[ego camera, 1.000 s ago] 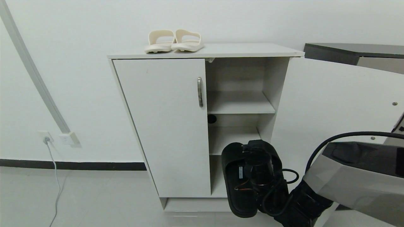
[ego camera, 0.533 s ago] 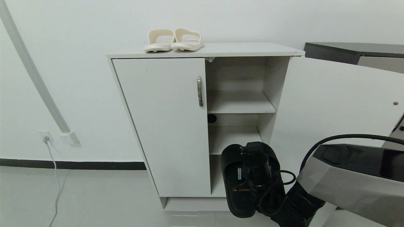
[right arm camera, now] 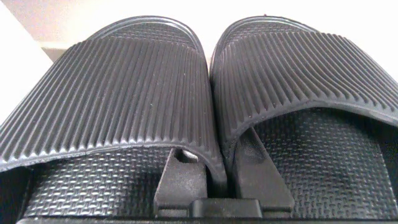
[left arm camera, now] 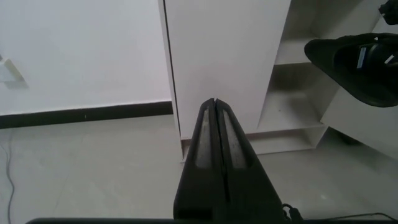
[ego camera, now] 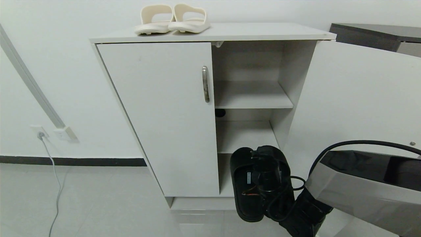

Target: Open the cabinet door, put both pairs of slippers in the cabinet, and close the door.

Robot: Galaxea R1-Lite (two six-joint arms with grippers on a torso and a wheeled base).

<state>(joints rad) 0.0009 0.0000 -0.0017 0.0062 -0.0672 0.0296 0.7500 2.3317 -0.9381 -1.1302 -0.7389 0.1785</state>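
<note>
While my right tool grips the pair of black slippers, I hold them up in front of the open right side of the white cabinet, low down by its bottom space. The two slippers are pressed side by side. My fingers reach in under the straps and pinch them where the slippers meet.

The right door is swung wide open. The left door is shut, with a metal handle by its inner edge. I can see an upper shelf and a lower shelf inside.

The pair of cream slippers sits on the left half of the cabinet top, near the front edge.

My left tool is closed, with its fingers flat together and nothing between them. It hangs over the floor, in front of the left door.
</note>
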